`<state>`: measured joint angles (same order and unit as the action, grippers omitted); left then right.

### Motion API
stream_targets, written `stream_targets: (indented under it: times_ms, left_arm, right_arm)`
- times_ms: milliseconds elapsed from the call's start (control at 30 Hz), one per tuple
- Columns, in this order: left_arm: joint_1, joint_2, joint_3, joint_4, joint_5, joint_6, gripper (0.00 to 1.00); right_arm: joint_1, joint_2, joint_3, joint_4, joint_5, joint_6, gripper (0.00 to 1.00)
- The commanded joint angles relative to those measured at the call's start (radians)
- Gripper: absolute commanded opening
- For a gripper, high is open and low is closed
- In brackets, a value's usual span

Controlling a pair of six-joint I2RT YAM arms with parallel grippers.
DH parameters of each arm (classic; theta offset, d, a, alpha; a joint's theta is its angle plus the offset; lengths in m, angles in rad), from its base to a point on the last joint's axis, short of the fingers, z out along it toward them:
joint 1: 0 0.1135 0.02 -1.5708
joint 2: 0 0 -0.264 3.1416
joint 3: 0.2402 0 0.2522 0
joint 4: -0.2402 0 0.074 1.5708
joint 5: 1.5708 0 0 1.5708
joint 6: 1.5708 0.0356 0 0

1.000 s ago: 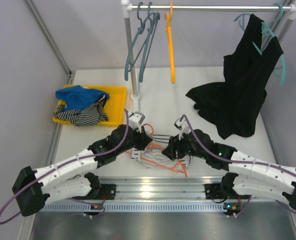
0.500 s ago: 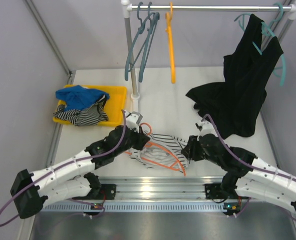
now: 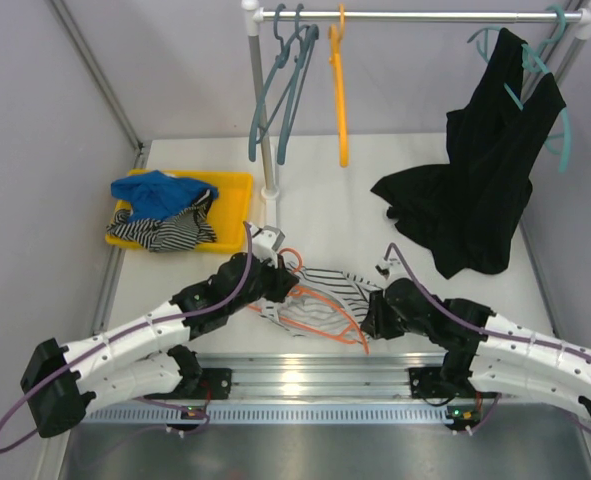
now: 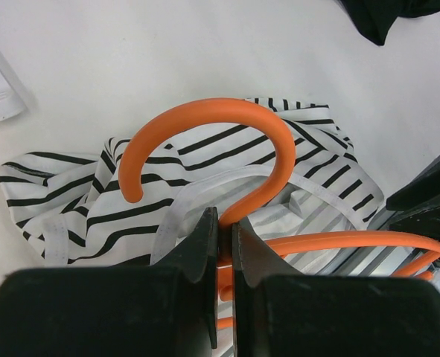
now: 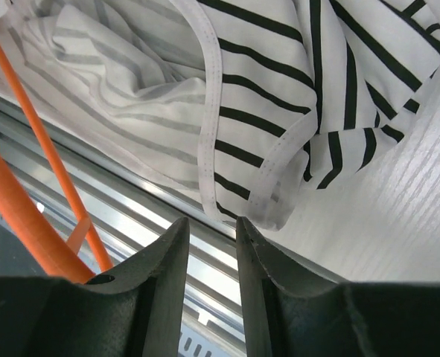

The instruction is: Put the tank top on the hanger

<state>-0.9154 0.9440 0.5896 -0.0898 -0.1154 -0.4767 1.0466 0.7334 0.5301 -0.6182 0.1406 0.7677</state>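
The left wrist view shows the left pincer [image 4: 225,223] clamped on the hanger [image 4: 205,111] just below its hook. The hanger is held above the tank top [image 4: 71,201] (mid near edge of the surface [image 3: 315,200]). The right pincer [image 5: 212,230], narrowly parted and empty, has shifted from the hanger's middle to the top's right end.

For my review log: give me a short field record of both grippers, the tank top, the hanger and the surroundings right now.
left gripper: shut on the hanger just below its hook
right gripper: open, empty, over the tank top
tank top: crumpled on the table, not yet hung
hanger: held over the tank top
surroundings: yellow tray of clothes, black garment on the rail
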Motion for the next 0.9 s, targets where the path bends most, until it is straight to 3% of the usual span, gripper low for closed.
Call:
stream_targets:
  times_ms: [0, 567, 867]
  left_arm:
    - [-0.004, -0.022, -0.004, 0.056, 0.013, 0.001, 0.00]
    - [-0.004, -0.016, 0.003, 0.053, 0.013, 0.010, 0.00]
    - [-0.004, -0.014, 0.007, 0.042, -0.009, 0.012, 0.00]
  right_arm:
    - [0.023, 0.030, -0.013, 0.084, -0.026, 0.018, 0.32]
    - [0.027, 0.170, -0.042, 0.133, 0.028, 0.010, 0.45]
    - [0.027, 0.144, -0.018, 0.051, 0.085, 0.027, 0.12]
